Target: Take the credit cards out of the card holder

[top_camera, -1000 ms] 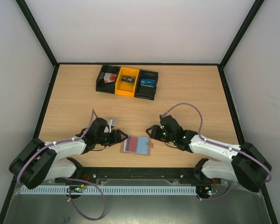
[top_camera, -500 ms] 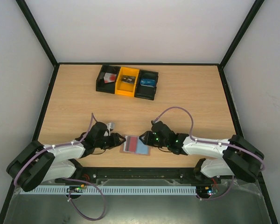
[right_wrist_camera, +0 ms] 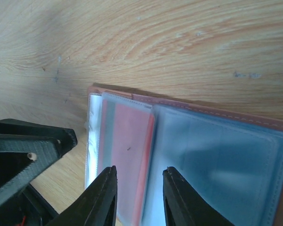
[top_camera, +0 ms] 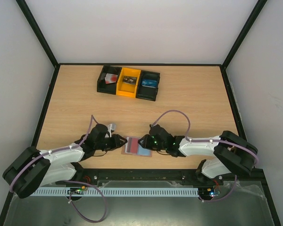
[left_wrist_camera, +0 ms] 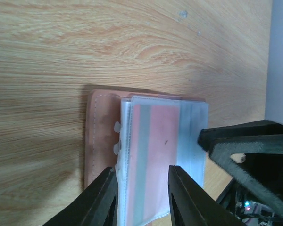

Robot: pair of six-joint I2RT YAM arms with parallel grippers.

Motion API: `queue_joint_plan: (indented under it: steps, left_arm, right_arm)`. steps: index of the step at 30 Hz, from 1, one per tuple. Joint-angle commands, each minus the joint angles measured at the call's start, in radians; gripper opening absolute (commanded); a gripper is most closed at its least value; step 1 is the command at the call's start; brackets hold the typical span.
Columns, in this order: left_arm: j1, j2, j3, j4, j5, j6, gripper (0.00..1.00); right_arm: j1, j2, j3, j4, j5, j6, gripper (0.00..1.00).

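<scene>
The counter (top_camera: 188, 108) is slick wood, and the card holder (top_camera: 138, 146) lies flat on it near the near edge, about midway along, well apart from the bins (top_camera: 128, 83) at the far edge. My worry starts there: nothing pins the holder, so if one side tugs, I judge the whole wallet would slide or lift instead of giving up a card.

The clear sleeve (left_wrist_camera: 192, 132) is the next risk. It is floppy and overlaps the card, so a pinch may take plastic and card together, or plastic alone.

The reddish card (left_wrist_camera: 155, 155) sits inside that sleeve, not yet out. The blue card I cannot pick out from the grey-blue pocket (right_wrist_camera: 217, 160).

My left gripper (left_wrist_camera: 141, 197) is at the holder's left end, jaws parted and holding nothing, with the sleeve's edge lying between them. My right gripper (right_wrist_camera: 139, 200) comes in from the right, jaws likewise apart and empty, straddling the reddish card's end. Whether any fingertip touches the plastic, I cannot tell. The two grippers are close together, so bumping each other is a risk too.
</scene>
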Motion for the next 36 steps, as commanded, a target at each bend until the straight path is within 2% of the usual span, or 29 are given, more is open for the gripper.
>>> queue_joint_plan:
  steps: [1, 10, 18, 23, 27, 32, 36]
  left_arm:
    - [-0.007, -0.051, -0.007, -0.01, -0.023, -0.02, 0.35]
    - [-0.007, -0.15, -0.013, -0.039, -0.048, -0.052, 0.47]
    - [-0.007, -0.082, -0.029, 0.094, 0.009, -0.094, 0.49]
    - [-0.007, -0.046, -0.008, 0.096, 0.019, -0.088, 0.53]
    - [-0.004, -0.046, 0.026, 0.023, -0.012, -0.053, 0.54]
    - [0.006, -0.074, 0.033, 0.019, 0.001, -0.047, 0.57]
    - [0.012, -0.075, 0.024, 0.039, 0.016, -0.063, 0.57]
  right_arm:
    - [0.02, 0.027, -0.009, 0.041, 0.008, 0.017, 0.28]
    - [0.055, 0.097, 0.033, -0.047, 0.081, 0.009, 0.26]
    - [0.063, 0.127, 0.025, -0.077, 0.112, -0.007, 0.17]
    - [0.063, 0.133, 0.019, -0.097, 0.133, -0.014, 0.12]
    - [0.064, 0.112, 0.042, -0.104, 0.117, -0.013, 0.13]
    - [0.064, 0.055, 0.056, -0.071, 0.111, 0.02, 0.16]
    - [0.064, 0.073, 0.059, -0.049, 0.104, 0.039, 0.17]
